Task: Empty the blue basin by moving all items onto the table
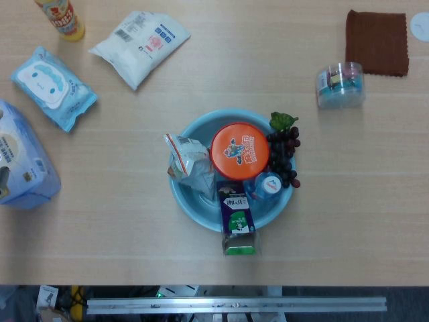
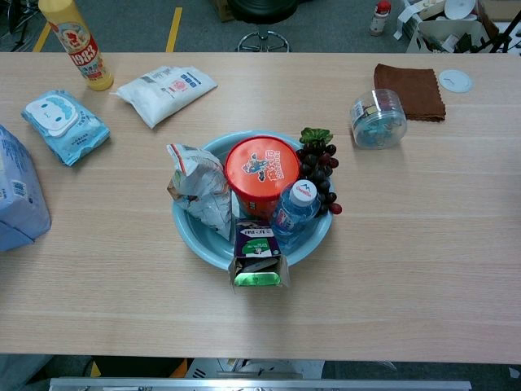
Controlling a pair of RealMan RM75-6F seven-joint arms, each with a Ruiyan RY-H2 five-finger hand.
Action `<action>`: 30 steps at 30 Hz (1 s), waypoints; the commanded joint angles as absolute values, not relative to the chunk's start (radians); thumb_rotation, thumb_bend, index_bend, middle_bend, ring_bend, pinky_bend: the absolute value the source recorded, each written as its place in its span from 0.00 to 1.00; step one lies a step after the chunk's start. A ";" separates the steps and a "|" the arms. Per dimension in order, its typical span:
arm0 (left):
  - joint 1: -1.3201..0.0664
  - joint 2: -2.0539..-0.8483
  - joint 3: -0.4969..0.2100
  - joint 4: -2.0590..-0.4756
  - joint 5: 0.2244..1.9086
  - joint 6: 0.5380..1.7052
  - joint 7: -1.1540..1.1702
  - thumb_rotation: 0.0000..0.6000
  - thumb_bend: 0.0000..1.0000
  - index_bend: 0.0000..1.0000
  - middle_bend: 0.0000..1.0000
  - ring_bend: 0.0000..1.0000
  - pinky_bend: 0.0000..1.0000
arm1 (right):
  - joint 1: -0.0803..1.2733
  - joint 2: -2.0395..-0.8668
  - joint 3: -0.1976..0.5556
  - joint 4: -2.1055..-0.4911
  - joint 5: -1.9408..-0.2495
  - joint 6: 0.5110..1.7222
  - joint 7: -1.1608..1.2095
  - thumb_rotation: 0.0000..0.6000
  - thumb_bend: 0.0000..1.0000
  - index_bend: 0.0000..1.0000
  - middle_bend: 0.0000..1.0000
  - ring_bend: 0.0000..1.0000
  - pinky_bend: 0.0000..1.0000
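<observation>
From the head view, looking straight down, the blue basin [image 1: 194, 201] sits near the middle of the wooden table [image 1: 348, 215], packed full: an orange-lidded tub [image 1: 239, 150] at the centre, a crumpled silver snack bag [image 1: 189, 164] leaning over the left rim, a bunch of dark grapes [image 1: 284, 155] with a green leaf draped on the right rim, a small water bottle [image 1: 266, 185] seen cap-on, and a purple-and-green carton [image 1: 237, 225] tipped over the near rim. Around it lie a white pouch [image 1: 142, 44], a blue wipes pack [image 1: 53, 86], a large blue package [image 1: 20, 161] at the left edge, a yellow bottle [image 1: 62, 18], a clear round container [image 1: 340, 85] and a brown cloth [image 1: 377, 41]. Neither hand appears here, so how their fingers stand cannot be told. The chest view, lower and angled, shows heights the top view flattens: the tub [image 2: 261, 173] stands upright, the bottle [image 2: 294, 213] leans against it, the bag [image 2: 200, 198] rises above the basin [image 2: 195, 236] rim, and the carton [image 2: 259, 259] shows its open green end hanging outside the rim over the table [image 2: 423, 269]. The grapes [image 2: 319, 171] spill to the right. It also shows the floor beyond the far table edge. No hand shows here either.
</observation>
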State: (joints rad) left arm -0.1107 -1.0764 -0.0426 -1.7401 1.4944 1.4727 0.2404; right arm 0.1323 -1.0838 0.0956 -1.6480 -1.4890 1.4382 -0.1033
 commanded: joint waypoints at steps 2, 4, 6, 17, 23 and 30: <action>-0.112 -1.077 -0.041 -1.738 1.495 1.471 0.237 1.00 0.30 0.12 0.18 0.17 0.20 | 0.132 -1.081 0.098 -1.652 -1.487 1.442 -0.104 1.00 0.31 0.44 0.41 0.38 0.48; -0.114 -1.077 -0.041 -1.736 1.498 1.468 0.237 1.00 0.30 0.12 0.18 0.17 0.20 | 0.134 -1.074 0.098 -1.657 -1.486 1.438 -0.101 1.00 0.31 0.44 0.41 0.38 0.48; -0.118 -1.075 -0.041 -1.735 1.504 1.465 0.236 1.00 0.30 0.12 0.18 0.17 0.20 | 0.138 -1.064 0.100 -1.666 -1.485 1.433 -0.097 1.00 0.31 0.44 0.41 0.38 0.48; -0.162 -1.026 -0.042 -1.777 1.550 1.419 0.182 1.00 0.30 0.12 0.18 0.17 0.20 | 0.163 -1.037 0.119 -1.712 -1.479 1.418 -0.105 1.00 0.31 0.44 0.41 0.38 0.48; -0.227 -0.983 -0.033 -1.836 1.585 1.319 0.072 1.00 0.30 0.12 0.18 0.17 0.20 | 0.167 -1.037 0.118 -1.721 -1.479 1.416 -0.109 1.00 0.31 0.44 0.41 0.38 0.48; -0.329 -0.957 -0.043 -1.888 1.602 1.180 0.006 1.00 0.29 0.12 0.18 0.17 0.20 | 0.175 -1.040 0.122 -1.717 -1.469 1.409 -0.109 1.00 0.31 0.44 0.41 0.38 0.48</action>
State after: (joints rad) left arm -0.2957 -0.9664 -0.0385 -1.8677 1.5986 1.2208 0.0357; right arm 0.1727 -1.0394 0.1224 -1.7178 -1.4700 1.4120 -0.1088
